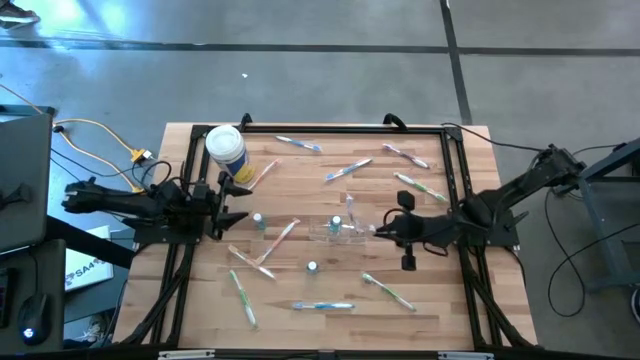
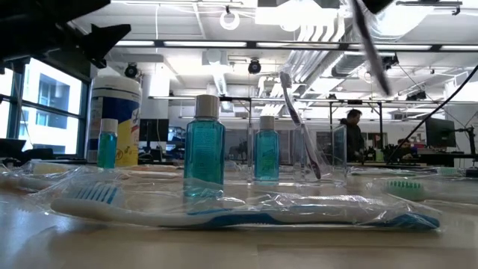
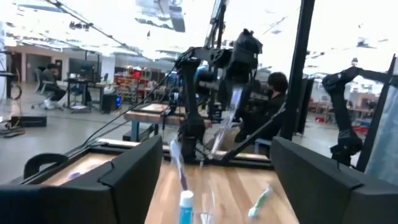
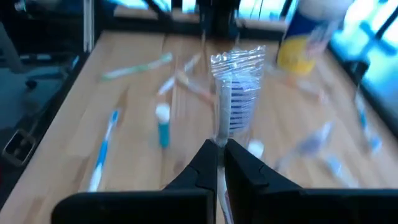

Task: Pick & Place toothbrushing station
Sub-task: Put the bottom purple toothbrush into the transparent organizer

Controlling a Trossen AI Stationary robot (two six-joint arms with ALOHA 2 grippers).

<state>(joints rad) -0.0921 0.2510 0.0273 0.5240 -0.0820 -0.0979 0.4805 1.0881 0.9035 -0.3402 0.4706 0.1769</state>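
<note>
Left gripper (image 1: 238, 200) hung with fingers spread wide at the worktop's left edge, beside the yellow-labelled canister (image 1: 226, 152). Mid-worktop stood the clear cup (image 1: 338, 231), toothbrushes (image 1: 322, 306) scattered around it. Right gripper (image 4: 219, 163) pinched a wrapped toothbrush (image 4: 236, 102) above the cup's right side.

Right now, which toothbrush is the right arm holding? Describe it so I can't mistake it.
Start at the clear cup mid-table. Just right of it, the right gripper has its fingers shut on a wrapped toothbrush. Unlike the others, it is lifted off the wood, bristle head pointing away from the fingers.
</note>
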